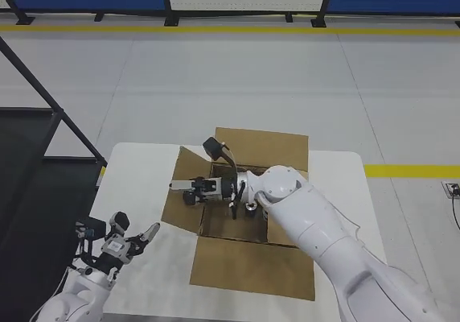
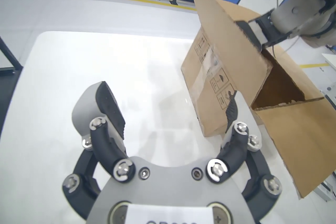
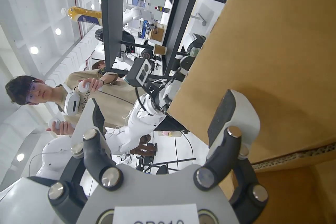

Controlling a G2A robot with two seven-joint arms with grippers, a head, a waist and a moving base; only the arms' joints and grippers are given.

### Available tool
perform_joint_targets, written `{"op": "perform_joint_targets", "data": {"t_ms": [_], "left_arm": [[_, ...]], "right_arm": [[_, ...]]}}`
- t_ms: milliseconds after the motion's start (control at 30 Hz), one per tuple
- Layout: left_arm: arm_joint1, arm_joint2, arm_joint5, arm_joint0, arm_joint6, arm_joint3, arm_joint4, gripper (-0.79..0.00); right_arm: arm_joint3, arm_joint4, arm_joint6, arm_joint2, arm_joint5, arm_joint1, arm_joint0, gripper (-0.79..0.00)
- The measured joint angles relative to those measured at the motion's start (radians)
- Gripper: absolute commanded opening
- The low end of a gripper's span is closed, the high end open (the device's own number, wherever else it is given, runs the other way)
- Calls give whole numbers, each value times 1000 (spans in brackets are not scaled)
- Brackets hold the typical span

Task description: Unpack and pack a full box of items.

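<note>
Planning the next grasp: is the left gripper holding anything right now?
No, the left gripper is open above the white table, beside the box, with nothing in it.

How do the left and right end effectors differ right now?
The grey-and-black left end effector hangs over the white table, beside the brown cardboard box; the right end effector sits at the box's raised flap. The left faces the table, with the box to one side; the right has cardboard behind one finger. Both are open, holding nothing.
</note>
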Motion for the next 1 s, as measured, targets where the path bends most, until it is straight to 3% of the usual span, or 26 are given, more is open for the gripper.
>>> {"op": "perform_joint_targets", "data": {"t_ms": [300, 1000], "left_arm": [[0, -99, 29, 68, 55, -23, -37, 0], [-5, -131, 14, 62, 38, -5, -48, 0]], "right_arm": [[66, -188, -194, -83, -14, -66, 12, 0], [179, -266, -199, -72, -17, -123, 39, 0]]}}
